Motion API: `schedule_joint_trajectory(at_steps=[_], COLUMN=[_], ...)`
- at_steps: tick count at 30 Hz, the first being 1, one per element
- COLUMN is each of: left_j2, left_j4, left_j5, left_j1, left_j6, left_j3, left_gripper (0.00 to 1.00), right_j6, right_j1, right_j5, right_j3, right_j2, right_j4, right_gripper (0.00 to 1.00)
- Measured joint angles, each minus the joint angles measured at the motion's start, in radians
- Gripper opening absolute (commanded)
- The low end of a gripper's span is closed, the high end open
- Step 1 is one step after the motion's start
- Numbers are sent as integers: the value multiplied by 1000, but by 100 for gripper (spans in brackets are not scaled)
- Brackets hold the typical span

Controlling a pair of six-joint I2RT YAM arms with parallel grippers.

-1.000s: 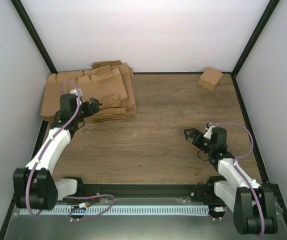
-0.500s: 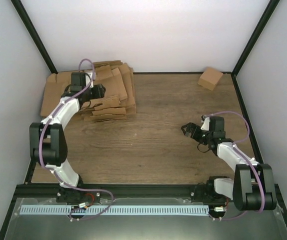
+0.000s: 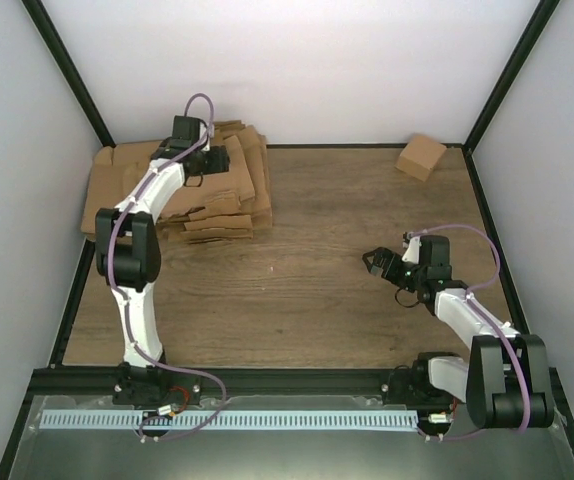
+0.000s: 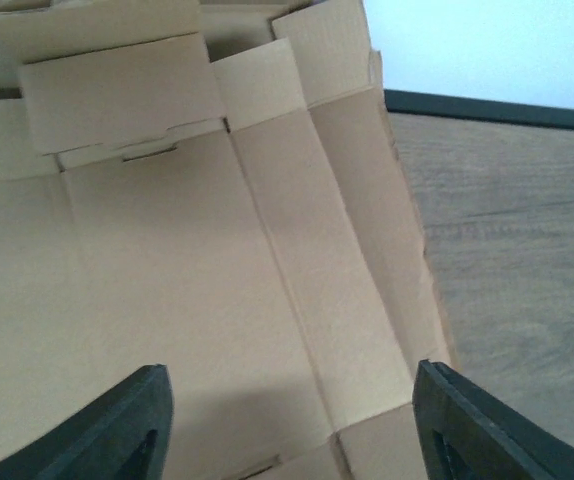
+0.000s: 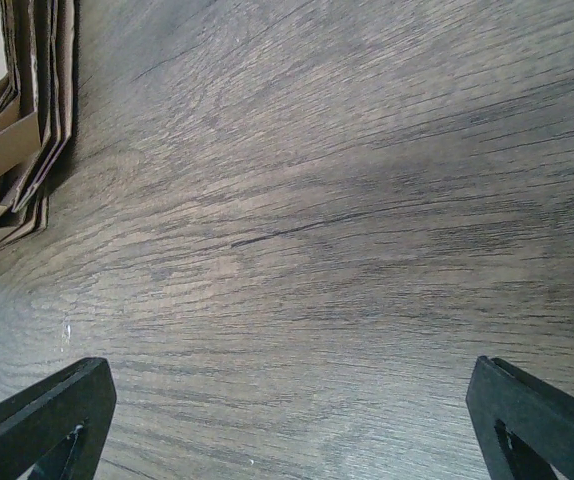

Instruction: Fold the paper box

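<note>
A flat brown cardboard blank (image 4: 217, 250) with crease lines and notched flaps fills the left wrist view; it is the top sheet of the pile (image 3: 242, 195) at the back left of the table. My left gripper (image 3: 217, 160) (image 4: 287, 430) hovers over it, jaws apart, with nothing between the fingers (image 4: 137, 420). A brown box lying apart from the pile shows. My right gripper (image 3: 375, 262) (image 5: 287, 420) hangs wide open low over bare wood at the right of the table and holds nothing.
A short cube-like brown carton (image 3: 420, 157) sits at the back right corner. The pile's edge (image 5: 17, 130) shows at the upper left of the right wrist view. White walls with black frame posts enclose the wooden table (image 3: 307, 290).
My left arm has stretched out from the pile's near side to above its back part, and its jaws have narrowed somewhat. The right gripper has shifted slightly up the table.
</note>
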Motion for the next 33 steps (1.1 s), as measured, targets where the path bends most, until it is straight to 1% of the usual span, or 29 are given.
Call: schedule_joint_trajectory(at_steps=[2,4,8,11,13,16,20,23,33], left_j2=[37,58,76,94,110,146,225,265,306], left_j4=[4,34,170,255,304,357,399,414,474], left_j5=[25,76,171,190,192,194,203,214,224], left_j1=[2,23,94,132,138,136,139,148,165], left_j6=[-71,-153,-400,-568,-663,-783,-890,-942,-1024], left_j3=[43,48,-4,-27,-28,-14,43,52,54], left_gripper=[75,76,77,77,75,75,75,76,77], right_j6=[0,0,0,0,0,0,0,0,0], right_j1=[0,0,0,0,0,0,0,0,0], right_j5=[0,0,1,2,2,2,4,5,5], right_j3=[0,0,0,0,0,0,0,0,0], right_j2=[0,0,0,0,0,0,0,0,0], right_j4=[0,0,1,2,3,3,4,5,6], right_gripper=[100,100,100,100,100,100,100,100,100])
